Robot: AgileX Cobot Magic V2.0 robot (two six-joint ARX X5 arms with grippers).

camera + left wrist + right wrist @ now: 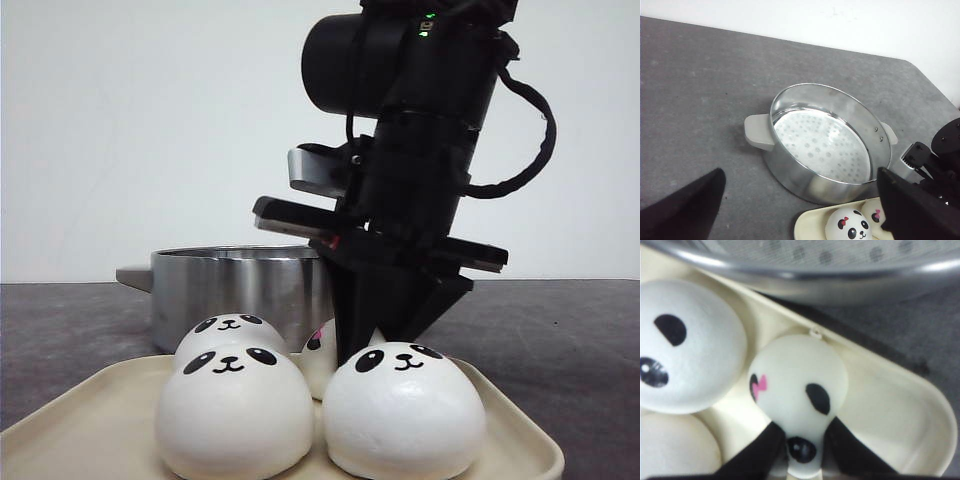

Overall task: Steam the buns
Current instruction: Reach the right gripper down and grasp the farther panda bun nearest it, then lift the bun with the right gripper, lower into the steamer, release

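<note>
Four white panda-faced buns lie on a cream tray (pixel 90 420): front left (pixel 230 410), front right (pixel 403 410), back left (pixel 228 328) and back right (pixel 320 352), half hidden. My right gripper (pixel 360 335) reaches down onto the back right bun. In the right wrist view the gripper (pixel 802 440) is shut on this bun (pixel 797 382), which has a pink bow and is squeezed narrow between the black fingers (pixel 760 452). It still rests in the tray. My left gripper (pixel 800 172) hangs open and empty high over the table.
A steel steamer pot (pixel 240 290) with grey handles stands just behind the tray; its perforated floor is bare in the left wrist view (pixel 800 175). The tray's long back edge runs close by the pot. Two buns (pixel 685 345) lie close beside the held one. Grey table (pixel 700 100) extends left.
</note>
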